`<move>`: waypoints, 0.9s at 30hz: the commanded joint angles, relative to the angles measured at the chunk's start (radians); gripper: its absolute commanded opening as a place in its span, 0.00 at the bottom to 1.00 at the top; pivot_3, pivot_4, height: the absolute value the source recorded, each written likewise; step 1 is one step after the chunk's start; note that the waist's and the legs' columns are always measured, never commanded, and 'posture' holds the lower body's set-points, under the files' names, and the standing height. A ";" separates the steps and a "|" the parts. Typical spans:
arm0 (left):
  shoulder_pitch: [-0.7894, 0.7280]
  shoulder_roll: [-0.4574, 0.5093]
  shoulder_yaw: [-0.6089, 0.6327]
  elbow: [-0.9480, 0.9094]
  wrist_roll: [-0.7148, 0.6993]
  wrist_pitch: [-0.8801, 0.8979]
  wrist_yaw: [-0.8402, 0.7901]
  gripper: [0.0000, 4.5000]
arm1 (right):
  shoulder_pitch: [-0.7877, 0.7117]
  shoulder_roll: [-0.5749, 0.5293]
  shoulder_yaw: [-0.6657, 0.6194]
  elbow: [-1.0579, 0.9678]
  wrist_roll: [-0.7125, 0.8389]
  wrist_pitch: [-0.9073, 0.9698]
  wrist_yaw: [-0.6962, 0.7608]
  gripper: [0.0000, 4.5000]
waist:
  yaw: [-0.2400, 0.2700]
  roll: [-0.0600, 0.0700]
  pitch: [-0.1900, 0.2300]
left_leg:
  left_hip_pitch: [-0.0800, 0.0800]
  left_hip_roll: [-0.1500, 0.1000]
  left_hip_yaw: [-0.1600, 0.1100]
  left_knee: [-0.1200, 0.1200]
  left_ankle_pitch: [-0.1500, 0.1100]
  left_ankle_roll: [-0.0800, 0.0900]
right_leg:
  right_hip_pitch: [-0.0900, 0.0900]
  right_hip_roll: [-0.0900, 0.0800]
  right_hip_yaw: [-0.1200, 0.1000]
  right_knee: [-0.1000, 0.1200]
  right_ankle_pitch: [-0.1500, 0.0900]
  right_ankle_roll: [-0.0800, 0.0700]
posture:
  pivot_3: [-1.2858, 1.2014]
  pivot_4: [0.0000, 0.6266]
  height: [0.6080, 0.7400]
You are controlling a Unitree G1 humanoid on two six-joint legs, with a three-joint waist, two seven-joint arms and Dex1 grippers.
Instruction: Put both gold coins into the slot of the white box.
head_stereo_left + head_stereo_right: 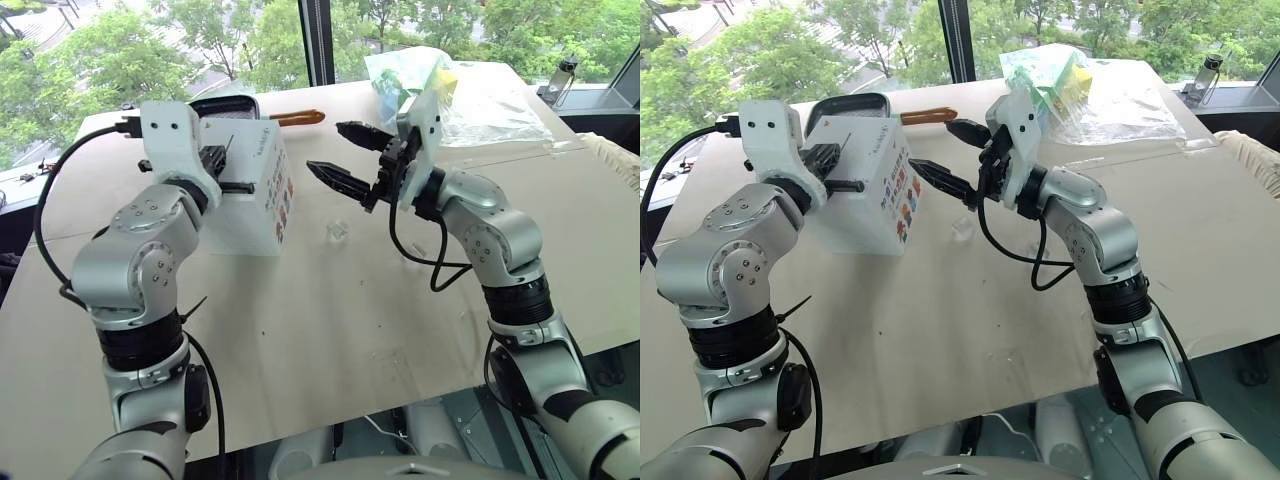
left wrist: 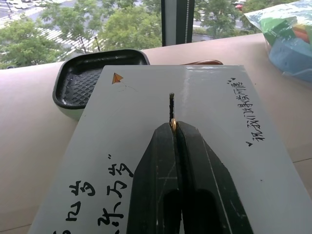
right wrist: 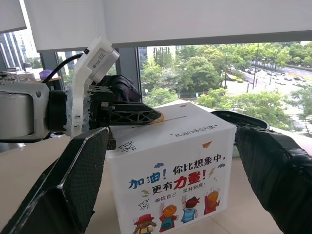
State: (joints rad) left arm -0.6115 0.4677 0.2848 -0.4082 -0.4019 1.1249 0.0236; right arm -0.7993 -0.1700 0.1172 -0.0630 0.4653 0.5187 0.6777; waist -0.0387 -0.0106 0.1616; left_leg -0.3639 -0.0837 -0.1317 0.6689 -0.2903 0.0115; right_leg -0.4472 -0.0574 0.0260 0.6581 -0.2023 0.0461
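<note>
The white box stands on the table with black handwriting on top and small colourful pictures on the side facing my right arm. My left gripper lies level over the box top, shut on a gold coin that sits at the near end of the thin dark slot. In the right wrist view that coin is held in the left gripper at the slot. A small glinting piece of clear plastic lies on the table beside the box. My right gripper hangs open and empty just right of the box, pointing at it.
A black pan with an orange handle sits behind the box. A clear plastic bag of coloured items lies at the back right near the window. A small bottle stands on the far right ledge.
</note>
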 commanded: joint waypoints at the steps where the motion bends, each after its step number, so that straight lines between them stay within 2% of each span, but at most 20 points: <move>1: 0.036 -0.014 -0.005 0.022 -0.002 0.032 -0.027 0.29 | -0.022 0.006 -0.010 -0.023 -0.001 -0.022 0.000 1.00 | 0.000 0.001 0.000 | 0.000 0.000 0.000 0.000 0.000 0.000 | 0.000 0.000 0.000 0.000 0.000 0.000 | 0.52 0.24 0.85; 5: 0.015 0.006 -0.014 0.049 0.060 -0.045 -0.015 0.65 | -0.015 0.000 -0.014 -0.029 0.004 -0.014 0.006 1.00 | 0.002 0.001 -0.001 | 0.000 0.000 0.000 0.000 0.000 0.000 | 0.000 0.000 0.000 0.000 0.000 0.000 | 0.52 0.24 0.85; 9: -0.046 -0.056 0.099 0.032 -0.014 -0.157 -0.048 0.65 | -0.004 -0.014 -0.016 -0.028 0.004 -0.013 0.016 1.00 | 0.003 0.000 0.000 | -0.001 0.000 -0.001 0.000 0.000 0.000 | 0.000 0.000 -0.001 0.001 0.000 0.000 | 0.52 0.24 0.85; 12: -0.025 -0.047 0.120 -0.055 -0.135 -0.175 -0.179 0.65 | 0.044 -0.044 -0.019 -0.038 0.006 -0.047 0.062 1.00 | 0.002 -0.001 0.001 | -0.002 0.000 -0.001 0.001 0.000 0.000 | -0.001 0.000 -0.002 0.000 0.000 0.000 | 0.52 0.24 0.85; 15: 0.138 0.004 0.108 -0.221 -0.307 -0.122 -0.354 0.65 | 0.146 -0.108 -0.041 -0.056 0.015 -0.101 0.138 1.00 | 0.000 -0.001 0.000 | -0.005 0.000 -0.001 0.000 0.000 0.000 | -0.002 -0.001 -0.002 -0.004 0.000 0.000 | 0.52 0.24 0.85; 17: 0.292 0.062 0.076 -0.321 -0.345 -0.132 -0.444 0.65 | 0.219 -0.173 -0.059 -0.070 0.039 -0.109 0.211 1.00 | -0.002 0.000 0.001 | -0.006 0.000 0.000 0.000 -0.001 0.002 | -0.002 -0.001 -0.001 -0.008 0.000 0.001 | 0.52 0.24 0.85; 19: 0.417 0.096 0.057 -0.367 -0.332 -0.162 -0.480 0.65 | 0.275 -0.229 -0.076 -0.062 0.057 -0.109 0.271 1.00 | -0.005 0.000 0.001 | -0.007 0.001 0.000 -0.001 -0.002 0.003 | -0.003 0.000 -0.001 -0.011 0.000 0.001 | 0.52 0.24 0.85; 22: 0.622 0.126 0.007 -0.383 -0.223 -0.301 -0.520 0.65 | 0.387 -0.325 -0.097 0.003 0.016 -0.181 0.345 1.00 | 0.004 0.001 0.001 | -0.006 0.001 0.000 -0.003 -0.002 0.003 | -0.001 0.000 0.001 -0.013 -0.001 0.001 | 0.52 0.24 0.85; 27: 0.842 0.107 -0.054 -0.279 -0.079 -0.517 -0.570 0.65 | 0.534 -0.409 -0.133 0.103 -0.035 -0.348 0.439 1.00 | 0.022 0.001 0.001 | -0.003 0.002 0.002 -0.003 -0.002 0.003 | 0.002 0.000 0.002 -0.013 0.000 0.000 | 0.52 0.24 0.85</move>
State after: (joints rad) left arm 0.2021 0.5777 0.2422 -0.6993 -0.5305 0.7032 -0.5239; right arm -0.2781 -0.5570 0.0191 0.0378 0.4371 0.2440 1.0712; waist -0.0171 -0.0095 0.1629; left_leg -0.3668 -0.0821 -0.1293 0.6663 -0.2924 0.0151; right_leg -0.4449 -0.0574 0.0273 0.6455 -0.2024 0.0459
